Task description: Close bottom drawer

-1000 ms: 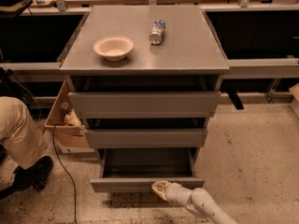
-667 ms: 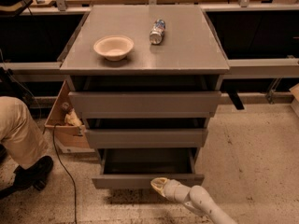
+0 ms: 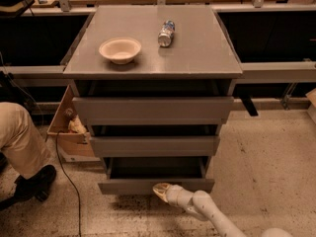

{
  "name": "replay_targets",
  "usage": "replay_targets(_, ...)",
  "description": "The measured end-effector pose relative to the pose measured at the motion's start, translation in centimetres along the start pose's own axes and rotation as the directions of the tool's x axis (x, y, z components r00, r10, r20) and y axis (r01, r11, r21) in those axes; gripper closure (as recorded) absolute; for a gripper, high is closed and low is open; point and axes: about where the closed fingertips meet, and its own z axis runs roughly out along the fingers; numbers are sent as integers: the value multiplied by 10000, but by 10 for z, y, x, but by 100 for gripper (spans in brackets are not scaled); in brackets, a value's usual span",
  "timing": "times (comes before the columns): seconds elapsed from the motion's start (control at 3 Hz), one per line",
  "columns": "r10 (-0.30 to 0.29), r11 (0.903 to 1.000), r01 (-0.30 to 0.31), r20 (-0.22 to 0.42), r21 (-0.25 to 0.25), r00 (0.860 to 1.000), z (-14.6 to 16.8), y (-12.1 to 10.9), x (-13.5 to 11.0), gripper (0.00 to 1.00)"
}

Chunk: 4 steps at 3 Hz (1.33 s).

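The bottom drawer (image 3: 123,186) is the lowest of three grey drawers in the cabinet and stands partly open, showing a shallow dark interior. My gripper (image 3: 161,189) comes up from the lower right on a white arm and its tip touches the drawer's front panel near the middle. The middle drawer (image 3: 154,145) and the top drawer (image 3: 153,110) also stand slightly out from the cabinet.
A beige bowl (image 3: 120,50) and a lying can (image 3: 166,32) sit on the cabinet top (image 3: 197,48). A person's leg and black shoe (image 3: 34,181) are at the left, with a cable on the floor. An open cardboard box (image 3: 69,127) stands left of the cabinet.
The bottom drawer's front has moved back toward the cabinet, with my gripper following it inward. The other drawers have not moved.
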Motion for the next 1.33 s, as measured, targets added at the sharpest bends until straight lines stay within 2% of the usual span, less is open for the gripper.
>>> replay_targets(0.33, -227, 9997, 228, 180, -44, 9996, 28, -9, -9, 100)
replay_targets(1.33, -634, 9977, 648, 610, -218, 9961, 74, -15, -42, 100)
